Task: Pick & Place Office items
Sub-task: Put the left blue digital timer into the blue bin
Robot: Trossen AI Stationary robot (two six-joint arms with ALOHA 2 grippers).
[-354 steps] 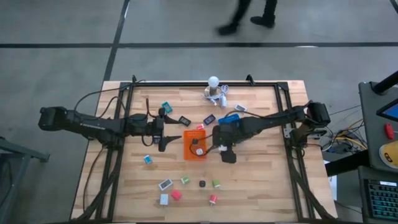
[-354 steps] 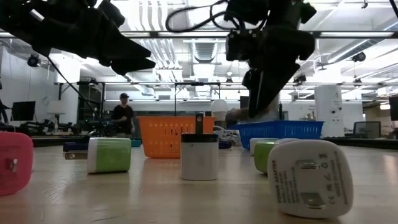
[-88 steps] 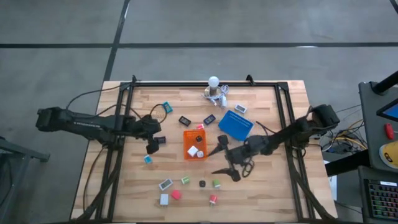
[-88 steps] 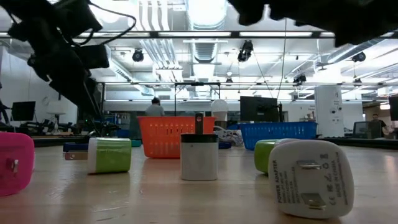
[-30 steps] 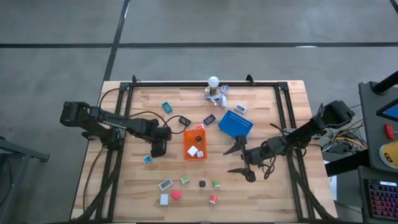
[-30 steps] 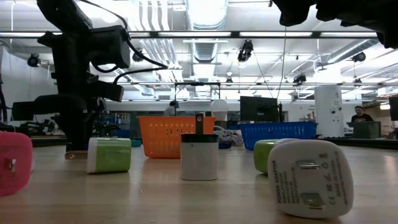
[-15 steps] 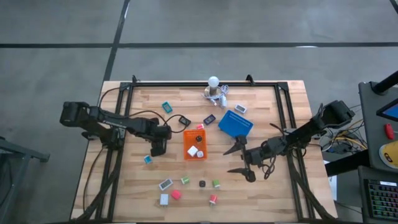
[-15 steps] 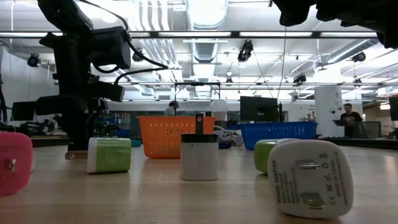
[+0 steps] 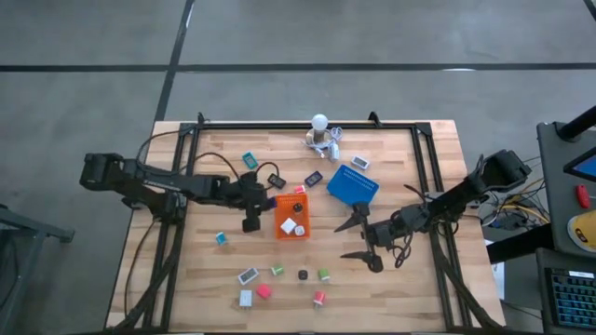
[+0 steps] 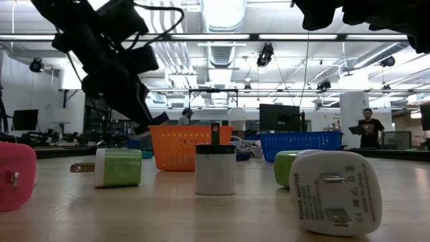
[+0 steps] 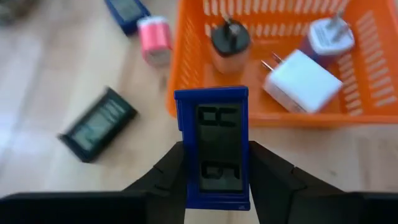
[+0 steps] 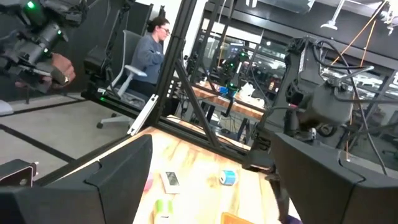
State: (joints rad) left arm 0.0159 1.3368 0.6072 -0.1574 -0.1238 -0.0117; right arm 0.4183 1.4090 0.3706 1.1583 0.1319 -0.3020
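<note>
From above, the left gripper (image 9: 251,223) hangs just left of the orange tray (image 9: 278,226), which holds three pieces; many lie loose on the tabletop (image 9: 400,279). Its wrist view shows it clamping a blue clock (image 11: 219,148). The right gripper (image 9: 360,238) waits, spread wide.

Dark blue clock (image 11: 219,148) with black display sits between black claw fingers (image 11: 168,174); orange slotted tray (image 11: 283,113) holds white adapter (image 11: 296,79) and black-topped plug (image 11: 229,41); pink plug (image 11: 155,38) and black display unit (image 11: 98,124) lie on pale wood-grain surface (image 11: 50,74).
</note>
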